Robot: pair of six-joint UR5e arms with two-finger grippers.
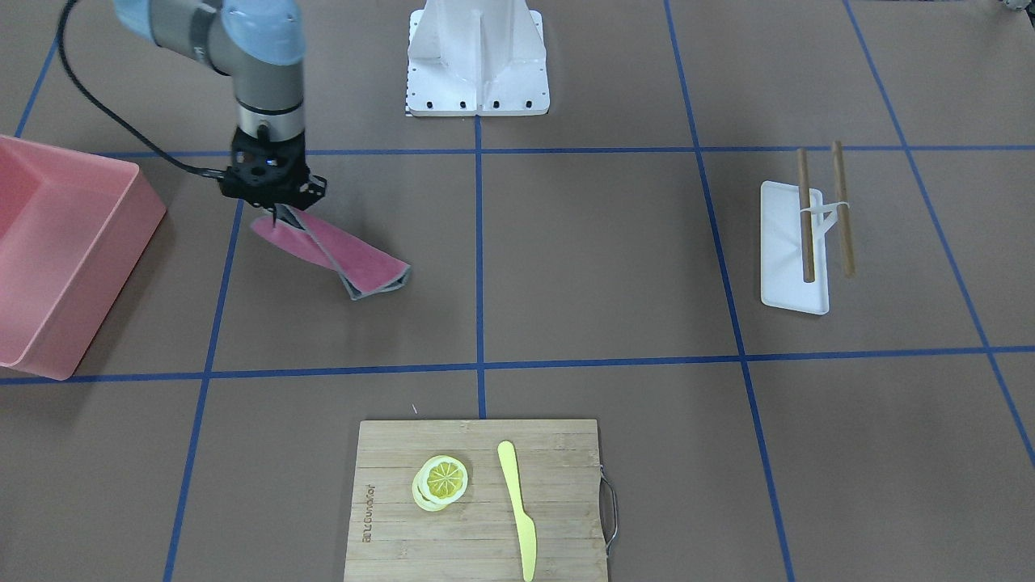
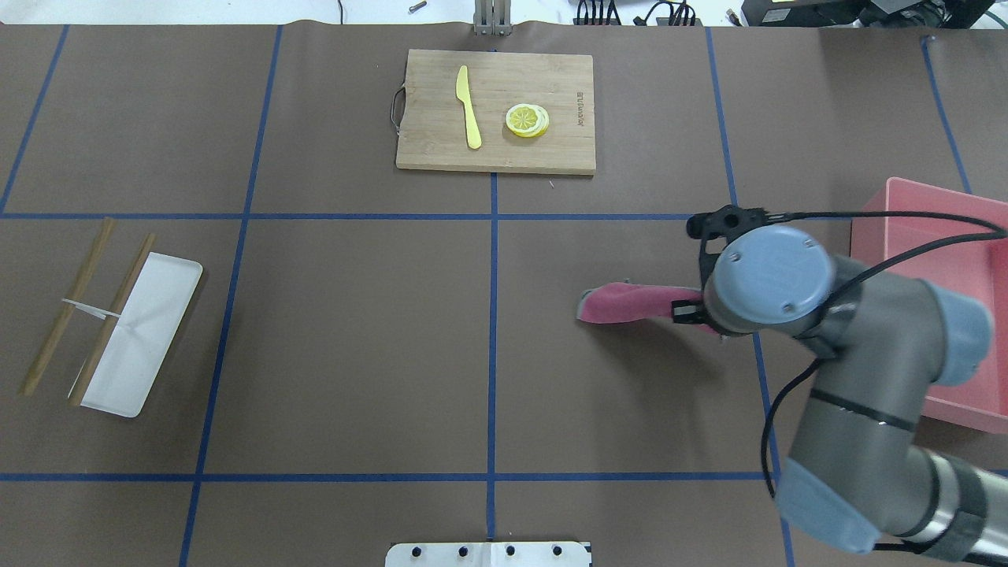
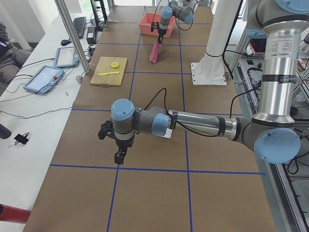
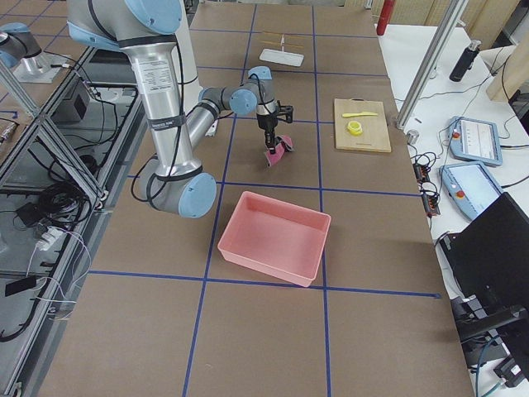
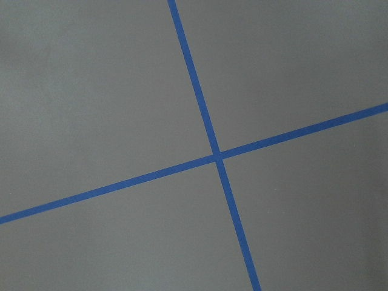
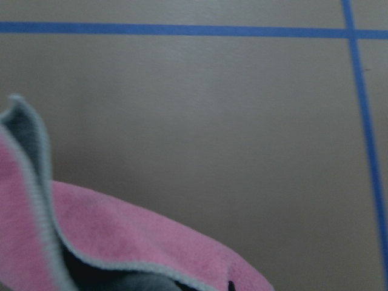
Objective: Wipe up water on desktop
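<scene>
The desktop (image 1: 590,259) is a matte brown surface crossed by blue tape lines; I see no water on it. My right gripper (image 1: 279,217) is shut on one end of a pink cloth (image 1: 344,257) with a grey underside. The cloth hangs slanting down toward the desktop; I cannot tell if its low end touches. In the overhead view the cloth (image 2: 622,303) sticks out from under the right wrist, which hides the gripper. The cloth fills the bottom of the right wrist view (image 6: 121,242). My left gripper (image 3: 119,157) hovers over a tape crossing; whether it is open or shut I cannot tell.
A pink bin (image 1: 57,242) stands beside the right arm. A bamboo cutting board (image 1: 477,525) with lemon slices (image 1: 441,481) and a yellow knife (image 1: 517,509) lies at the far middle. A white tray (image 1: 788,271) with chopsticks (image 1: 805,214) lies on the robot's left.
</scene>
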